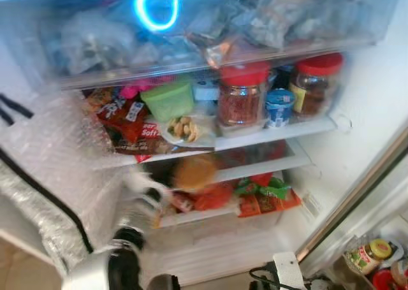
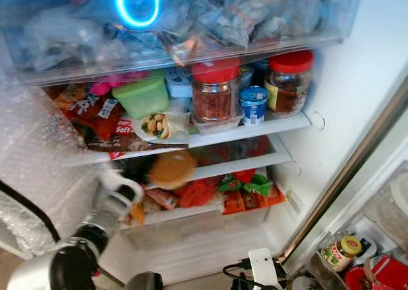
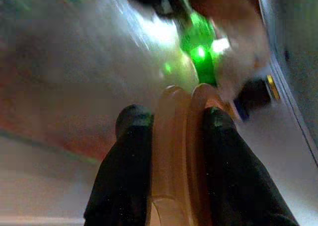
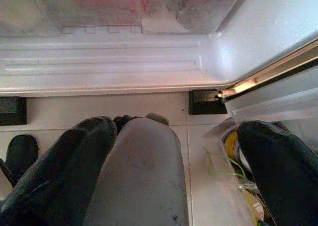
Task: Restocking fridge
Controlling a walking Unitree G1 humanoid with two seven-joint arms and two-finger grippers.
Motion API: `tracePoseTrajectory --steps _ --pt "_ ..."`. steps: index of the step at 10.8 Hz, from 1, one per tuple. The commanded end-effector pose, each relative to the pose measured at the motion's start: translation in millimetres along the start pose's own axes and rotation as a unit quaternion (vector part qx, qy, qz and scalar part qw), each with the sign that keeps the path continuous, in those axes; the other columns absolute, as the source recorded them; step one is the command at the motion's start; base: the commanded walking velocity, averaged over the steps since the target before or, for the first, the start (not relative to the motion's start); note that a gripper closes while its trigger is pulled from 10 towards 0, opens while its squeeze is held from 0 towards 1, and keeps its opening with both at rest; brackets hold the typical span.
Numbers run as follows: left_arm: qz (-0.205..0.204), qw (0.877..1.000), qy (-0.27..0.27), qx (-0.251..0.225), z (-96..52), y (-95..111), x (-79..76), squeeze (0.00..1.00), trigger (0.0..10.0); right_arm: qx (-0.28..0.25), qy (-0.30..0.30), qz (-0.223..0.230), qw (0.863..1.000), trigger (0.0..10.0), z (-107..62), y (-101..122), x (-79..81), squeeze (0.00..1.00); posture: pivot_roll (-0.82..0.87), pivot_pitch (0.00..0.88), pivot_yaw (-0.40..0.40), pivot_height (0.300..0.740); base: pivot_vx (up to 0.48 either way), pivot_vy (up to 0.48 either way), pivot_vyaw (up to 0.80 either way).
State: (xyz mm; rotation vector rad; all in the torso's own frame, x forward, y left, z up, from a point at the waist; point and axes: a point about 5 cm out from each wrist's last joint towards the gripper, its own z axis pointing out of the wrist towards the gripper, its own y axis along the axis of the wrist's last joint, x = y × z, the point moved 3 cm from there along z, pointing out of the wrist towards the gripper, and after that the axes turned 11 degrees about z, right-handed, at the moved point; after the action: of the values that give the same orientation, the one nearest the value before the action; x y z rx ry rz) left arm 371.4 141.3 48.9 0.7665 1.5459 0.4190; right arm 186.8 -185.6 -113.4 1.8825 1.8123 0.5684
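Fridge (image 1: 357, 143) stands open before me, shelves crowded: frozen bags up in the top compartment, then a middle shelf (image 1: 280, 134) with two red-lidded jars (image 1: 242, 99), a green tub (image 1: 169, 100), a small blue cup (image 1: 278, 107) and red snack packs (image 1: 127, 121). Below that, a lower shelf (image 1: 255, 166) and a drawer level holding red and green packets (image 1: 261, 194). Door bin (image 2: 357, 258) at my right has a yellow-lidded jar (image 2: 342, 250) in it. Bubble wrap (image 1: 44, 175) hangs at my left. My left gripper (image 3: 171, 131) is reaching in at the lower shelf level, fingers (image 3: 124, 166) closed on an orange-brown round item (image 1: 193, 173), seen blurred in the head views; the wrist view shows its rim pinched between both pads. I cannot tell what food it is. Item sits in the air just in front of the lower shelf, not set down. My right gripper (image 4: 179, 156) hangs low by the fridge base over the floor tiles (image 4: 194, 151), fingers (image 4: 64, 171) spread apart, nothing between them. Judgement: well along overall, fridge mostly full; this piece is not yet placed, and free room looks scarce.
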Motion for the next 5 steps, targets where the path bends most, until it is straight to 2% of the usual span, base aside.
tracePoseTrajectory --steps 1,5 --pt "-0.025 1.0 0.011 -0.003 2.7 -2.2 -3.1 0.0 10.0 0.036 0.003 0.002 0.999 10.0 -3.6 -20.5 1.6 0.0 -0.08 0.0 0.065 0.638 0.0 0.0 0.0" --pt "-0.054 0.997 0.057 -0.024 11.0 4.7 -8.7 0.0 10.0 0.036 0.002 0.002 0.999 10.0 -4.0 -21.0 -1.5 0.0 -0.1 0.0 0.073 0.638 0.0 0.0 0.0"
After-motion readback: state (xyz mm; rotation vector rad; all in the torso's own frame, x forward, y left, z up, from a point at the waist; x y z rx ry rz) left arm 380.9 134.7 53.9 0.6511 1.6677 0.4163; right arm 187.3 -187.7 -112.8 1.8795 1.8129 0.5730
